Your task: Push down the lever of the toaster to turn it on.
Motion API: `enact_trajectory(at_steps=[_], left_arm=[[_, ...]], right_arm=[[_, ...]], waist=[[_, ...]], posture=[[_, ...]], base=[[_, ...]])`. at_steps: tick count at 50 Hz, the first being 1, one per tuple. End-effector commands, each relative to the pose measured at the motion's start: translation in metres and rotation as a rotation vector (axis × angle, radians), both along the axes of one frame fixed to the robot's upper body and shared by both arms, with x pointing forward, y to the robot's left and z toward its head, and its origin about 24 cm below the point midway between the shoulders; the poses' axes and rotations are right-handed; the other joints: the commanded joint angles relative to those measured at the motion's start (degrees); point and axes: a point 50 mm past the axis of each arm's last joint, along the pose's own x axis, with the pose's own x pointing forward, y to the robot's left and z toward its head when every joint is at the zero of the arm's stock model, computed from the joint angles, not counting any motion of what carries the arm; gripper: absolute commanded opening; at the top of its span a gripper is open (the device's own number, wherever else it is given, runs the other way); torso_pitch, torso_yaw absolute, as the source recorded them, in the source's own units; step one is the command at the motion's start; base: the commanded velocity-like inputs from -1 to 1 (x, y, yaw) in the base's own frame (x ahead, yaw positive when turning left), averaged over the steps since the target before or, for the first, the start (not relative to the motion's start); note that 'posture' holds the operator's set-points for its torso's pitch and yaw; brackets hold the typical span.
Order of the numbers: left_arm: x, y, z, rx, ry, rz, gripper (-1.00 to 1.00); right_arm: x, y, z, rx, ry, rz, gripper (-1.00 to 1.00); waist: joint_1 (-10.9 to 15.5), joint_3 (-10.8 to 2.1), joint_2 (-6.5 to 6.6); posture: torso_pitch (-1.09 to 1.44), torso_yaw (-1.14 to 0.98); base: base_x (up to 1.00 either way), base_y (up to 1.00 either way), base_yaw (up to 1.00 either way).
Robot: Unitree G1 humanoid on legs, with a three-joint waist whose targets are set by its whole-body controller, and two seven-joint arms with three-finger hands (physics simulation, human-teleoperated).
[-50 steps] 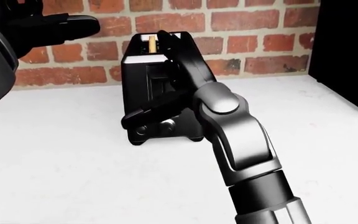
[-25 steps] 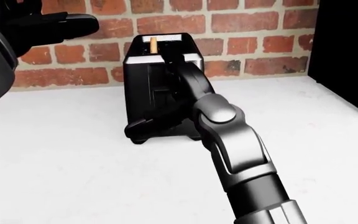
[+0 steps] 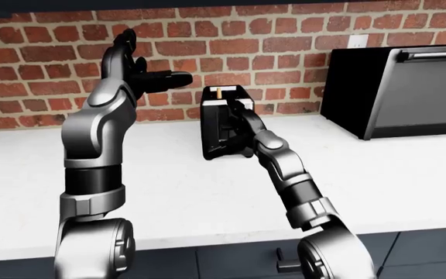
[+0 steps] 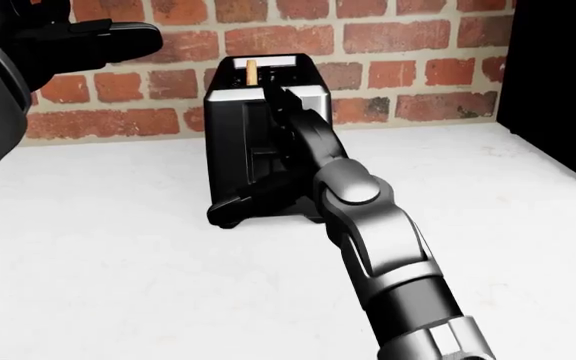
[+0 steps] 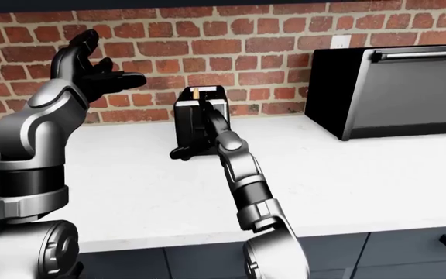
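Two hands are in the pictures, and only your right hand [image 4: 268,150] is at the toaster [image 4: 233,139]. The toaster is a black box with smooth, slightly shiny walls and a bright metal band under its top. It stands on the white matte counter [image 4: 118,285], at the far side, close to the red brick wall [image 4: 418,45]. In one of its top slots a pale slice of bread [image 4: 254,72] stands upright and sticks out a little.

Your right arm, with a round grey elbow joint and black forearm, reaches from the near right to the near face of the toaster. The hand lies against this face. One black finger [image 4: 243,201] points down and left along the lower part of the face, near the base. The other fingers go up toward the top edge, but black on black hides them, so you cannot tell if they are spread or pressed together. The lever itself is also not to be distinguished behind the hand.

Your left hand [image 3: 142,78] is raised high at the left, well apart from the toaster, with the fingers spread; it holds nothing. One finger points right, toward the wall above the toaster.

At the far right of the counter stands a big black toaster oven [image 3: 397,90] with a grey glass door and a metal bar handle.
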Motion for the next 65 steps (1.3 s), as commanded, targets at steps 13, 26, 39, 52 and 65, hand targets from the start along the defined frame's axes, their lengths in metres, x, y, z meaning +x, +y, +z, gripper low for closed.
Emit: enact_trajectory(at_steps=[13, 26, 39, 52, 65], left_arm=[[-0.004, -0.001, 0.022, 0.001, -0.095, -0.002, 1.0], [-0.003, 0.0, 0.023, 0.001, -0.097, 0.0, 1.0], [-0.004, -0.001, 0.024, 0.002, -0.097, -0.002, 1.0], [-0.003, -0.001, 0.024, 0.001, -0.098, -0.002, 1.0], [-0.004, -0.001, 0.024, 0.0, -0.1, -0.003, 1.0]], right_arm=[[0.005, -0.007, -0.018, -0.022, 0.088, -0.029, 1.0], [0.007, -0.009, -0.025, -0.025, 0.112, -0.039, 1.0], [0.006, -0.012, -0.032, -0.023, 0.131, -0.053, 1.0], [0.007, -0.015, -0.036, -0.013, 0.147, -0.064, 1.0], [0.007, -0.016, -0.038, -0.012, 0.155, -0.071, 1.0]], waist=[[0.12, 0.51, 0.31], [0.39, 0.67, 0.34], [0.54, 0.76, 0.33], [0.55, 0.85, 0.33], [0.52, 0.95, 0.3]], posture=[[-0.5, 0.0], [-0.5, 0.0], [-0.5, 0.0], [-0.5, 0.0], [-0.5, 0.0]], base=[[0.0, 0.0, 0.0], [0.0, 0.0, 0.0], [0.0, 0.0, 0.0], [0.0, 0.0, 0.0], [0.0, 0.0, 0.0]])
